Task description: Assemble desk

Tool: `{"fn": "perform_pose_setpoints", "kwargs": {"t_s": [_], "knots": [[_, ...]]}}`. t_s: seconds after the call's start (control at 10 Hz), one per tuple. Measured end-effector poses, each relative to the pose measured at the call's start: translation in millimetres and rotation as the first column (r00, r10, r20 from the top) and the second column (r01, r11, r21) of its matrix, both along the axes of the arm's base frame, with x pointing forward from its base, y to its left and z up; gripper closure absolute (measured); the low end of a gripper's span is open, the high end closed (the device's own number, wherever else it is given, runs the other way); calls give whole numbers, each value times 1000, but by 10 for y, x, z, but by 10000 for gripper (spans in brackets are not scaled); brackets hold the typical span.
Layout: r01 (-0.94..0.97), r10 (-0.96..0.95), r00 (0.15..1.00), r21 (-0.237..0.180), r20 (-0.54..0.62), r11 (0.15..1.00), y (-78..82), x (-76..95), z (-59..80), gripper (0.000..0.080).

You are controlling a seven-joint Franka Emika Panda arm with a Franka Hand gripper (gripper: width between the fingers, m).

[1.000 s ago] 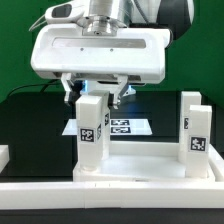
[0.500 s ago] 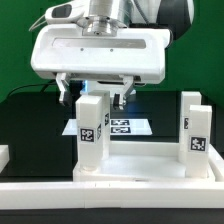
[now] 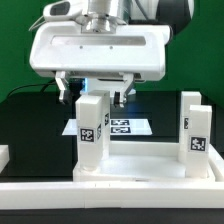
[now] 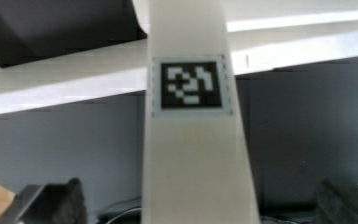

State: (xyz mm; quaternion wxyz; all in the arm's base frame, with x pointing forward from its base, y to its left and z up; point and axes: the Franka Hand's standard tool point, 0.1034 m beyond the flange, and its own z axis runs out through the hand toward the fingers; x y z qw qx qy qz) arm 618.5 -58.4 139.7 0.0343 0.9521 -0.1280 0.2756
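Desk top (image 3: pixel 140 165): white plastic, flat, smooth, matte, with a raised rim; lies low at the front of the exterior view, on the black tabletop (image 3: pixel 25 115).
Near leg (image 3: pixel 91 135): white square post, upright at the top's corner on the exterior view's left; one black-and-white tag on its facing side. In the wrist view the same post (image 4: pixel 194 120) fills the middle as a long smooth bar with its tag.
Far leg (image 3: pixel 194 130): matching square post, upright at the corner on the exterior view's right; tags on its face.
Hand (image 3: pixel 95 97): fingers spread wide, one on either side of the near leg's upper end; a gap shows on each side and nothing is pinched. Dark fingertips (image 4: pixel 51 200) flank the post in the wrist view.
Hand housing (image 3: pixel 100 50): broad white glossy shell with rounded corners, directly above the near leg.
Marker board (image 3: pixel 125 126): thin flat white sheet with printed square tags, lying on the tabletop behind the desk top, between the two legs.
Backdrop (image 3: pixel 15 40): plain green.
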Motion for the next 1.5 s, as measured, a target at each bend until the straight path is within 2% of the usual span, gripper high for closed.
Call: {"fn": "perform_pose_setpoints", "kwargs": {"t_s": [0.1, 0.3, 0.5, 0.6, 0.8, 0.9, 1.1, 1.2, 1.3, 1.4, 1.5], "knots": [[2, -1, 999, 28, -38, 1000, 2, 14, 15, 151], [10, -8, 999, 37, -54, 999, -80, 62, 24, 151], [24, 10, 970, 135, -243, 991, -23, 42, -75, 151], [37, 22, 945, 173, -325, 984, -40, 77, -67, 151], [74, 54, 874, 243, -483, 967, 34, 30, -85, 151], [74, 72, 842, 246, -535, 967, -13, 87, -128, 151], [85, 60, 839, 238, -541, 967, 4, 84, -166, 151], [95, 51, 838, 238, -543, 967, -4, 81, -172, 240], [132, 19, 837, 236, -547, 963, -1, 79, -176, 422], [206, -44, 831, 233, -554, 951, -3, 80, -176, 509], [252, -85, 825, 230, -558, 940, -1, 79, -178, 509]]}}
